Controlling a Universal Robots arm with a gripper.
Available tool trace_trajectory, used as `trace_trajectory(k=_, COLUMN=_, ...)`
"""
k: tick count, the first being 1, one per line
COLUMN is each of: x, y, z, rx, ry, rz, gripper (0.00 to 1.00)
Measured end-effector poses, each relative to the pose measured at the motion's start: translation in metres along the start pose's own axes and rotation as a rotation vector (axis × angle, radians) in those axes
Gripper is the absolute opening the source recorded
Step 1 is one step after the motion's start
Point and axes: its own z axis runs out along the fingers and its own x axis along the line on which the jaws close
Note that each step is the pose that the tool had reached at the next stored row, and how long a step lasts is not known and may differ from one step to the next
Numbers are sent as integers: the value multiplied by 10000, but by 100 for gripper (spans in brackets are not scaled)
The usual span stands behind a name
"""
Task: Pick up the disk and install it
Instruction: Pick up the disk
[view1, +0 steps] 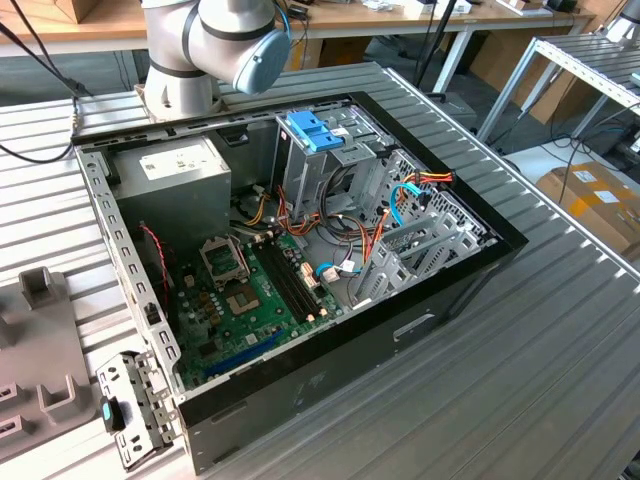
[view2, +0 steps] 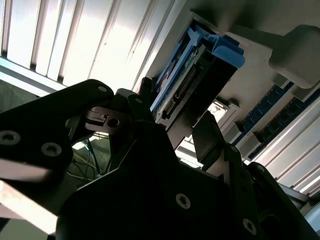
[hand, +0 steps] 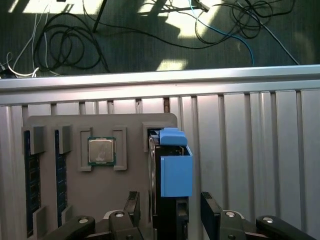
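Note:
The disk (hand: 172, 167), a dark drive with bright blue rails and a blue end tab, stands on edge in a slot of a grey holder tray (hand: 100, 125). My gripper (hand: 171, 210) straddles it. One black finger (hand: 133, 204) and the other finger (hand: 210, 210) stand on either side, each with a small gap to the disk. In the second wrist view the disk (view2: 192, 85) with its blue tab rises from between the fingers of the gripper (view2: 175, 120). The gripper is open and holds nothing.
The tray also holds a processor chip (hand: 101, 151) and memory sticks (hand: 32, 175). In the exterior view an open computer case (view1: 480, 270) lies on the ribbed metal table, with a tall grey bay topped by a blue clip (view1: 315, 130). The arm's base (view1: 215, 40) stands behind the case.

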Motion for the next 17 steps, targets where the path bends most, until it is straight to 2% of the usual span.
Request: trace_trajectory(k=17, x=0, y=0, z=-7, rx=1, ry=-1, rz=-6, gripper=60)
